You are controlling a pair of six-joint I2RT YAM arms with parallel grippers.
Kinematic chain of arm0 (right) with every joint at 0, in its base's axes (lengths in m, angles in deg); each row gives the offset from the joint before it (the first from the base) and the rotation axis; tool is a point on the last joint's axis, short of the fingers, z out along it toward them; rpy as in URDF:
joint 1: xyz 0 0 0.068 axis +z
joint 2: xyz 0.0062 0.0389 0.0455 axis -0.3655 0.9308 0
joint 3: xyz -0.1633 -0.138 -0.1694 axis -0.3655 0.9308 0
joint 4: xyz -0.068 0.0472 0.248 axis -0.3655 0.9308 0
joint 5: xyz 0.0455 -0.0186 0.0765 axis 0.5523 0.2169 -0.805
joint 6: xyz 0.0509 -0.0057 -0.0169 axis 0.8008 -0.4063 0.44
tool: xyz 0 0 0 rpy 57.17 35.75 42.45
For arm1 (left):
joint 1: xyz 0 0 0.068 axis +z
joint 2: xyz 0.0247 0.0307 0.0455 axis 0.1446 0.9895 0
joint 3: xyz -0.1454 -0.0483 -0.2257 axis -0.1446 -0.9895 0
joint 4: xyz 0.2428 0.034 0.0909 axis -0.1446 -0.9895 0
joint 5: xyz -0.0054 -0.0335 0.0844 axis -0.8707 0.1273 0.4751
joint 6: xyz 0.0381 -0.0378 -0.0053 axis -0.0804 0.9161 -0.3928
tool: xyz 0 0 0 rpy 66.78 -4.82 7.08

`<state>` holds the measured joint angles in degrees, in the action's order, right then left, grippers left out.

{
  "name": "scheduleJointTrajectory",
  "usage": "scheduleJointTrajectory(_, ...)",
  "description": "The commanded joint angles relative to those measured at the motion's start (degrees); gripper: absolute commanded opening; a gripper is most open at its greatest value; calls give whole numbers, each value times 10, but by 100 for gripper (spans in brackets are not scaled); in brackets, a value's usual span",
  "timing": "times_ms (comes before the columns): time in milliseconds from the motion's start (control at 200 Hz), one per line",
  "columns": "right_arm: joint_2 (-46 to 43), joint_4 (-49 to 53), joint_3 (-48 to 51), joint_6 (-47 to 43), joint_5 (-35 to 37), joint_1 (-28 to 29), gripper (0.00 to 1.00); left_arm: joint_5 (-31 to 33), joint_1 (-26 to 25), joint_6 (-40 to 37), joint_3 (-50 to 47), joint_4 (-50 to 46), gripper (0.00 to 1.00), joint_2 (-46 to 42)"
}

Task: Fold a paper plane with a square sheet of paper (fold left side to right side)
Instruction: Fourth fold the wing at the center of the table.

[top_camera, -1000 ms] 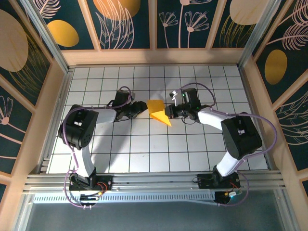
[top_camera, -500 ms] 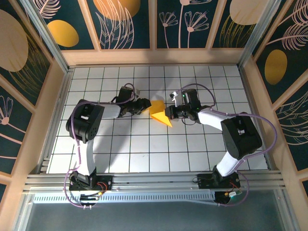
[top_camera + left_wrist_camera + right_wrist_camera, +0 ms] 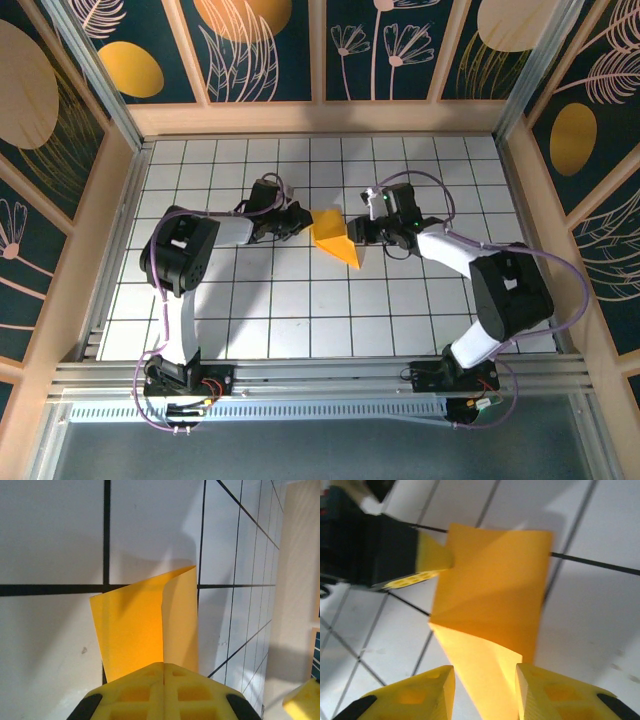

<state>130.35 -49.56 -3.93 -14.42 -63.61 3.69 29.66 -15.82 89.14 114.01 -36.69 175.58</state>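
Observation:
The square sheet of paper (image 3: 333,238), yellow-orange and folded into a creased, pointed shape, lies at the middle of the white grid table. My left gripper (image 3: 303,219) is shut on its left edge. In the left wrist view the jaws (image 3: 164,665) meet on the paper (image 3: 135,625), which curls up beyond them. My right gripper (image 3: 358,232) is at the paper's right side, open. In the right wrist view its fingers (image 3: 484,672) straddle the paper's pointed flap (image 3: 495,590) without pinching it. The left gripper's fingers (image 3: 437,555) show there too, at the paper's far corner.
The white grid tabletop (image 3: 250,300) is boxed in by a wooden frame (image 3: 320,118) with patterned panels on three sides. An aluminium rail (image 3: 320,375) with both arm bases runs along the near edge.
The left gripper has moved right to the paper and shut on its left edge. The right gripper has opened and let go of the paper.

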Motion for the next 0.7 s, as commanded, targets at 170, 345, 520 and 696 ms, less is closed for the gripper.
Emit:
scheduleJointTrajectory(170,-47,160,-49,-3,242,116,39,18,-13,0,-15,-30,5,-58)
scheduleJointTrajectory(345,-33,179,-39,48,336,203,47,20,-15,1,-17,-43,5,-73)
scheduleJointTrajectory(520,22,194,-59,79,423,261,54,22,-16,0,-20,-48,5,-80)
scheduleJointTrajectory(696,69,187,-76,81,463,279,53,22,-18,0,-18,-54,5,-82)
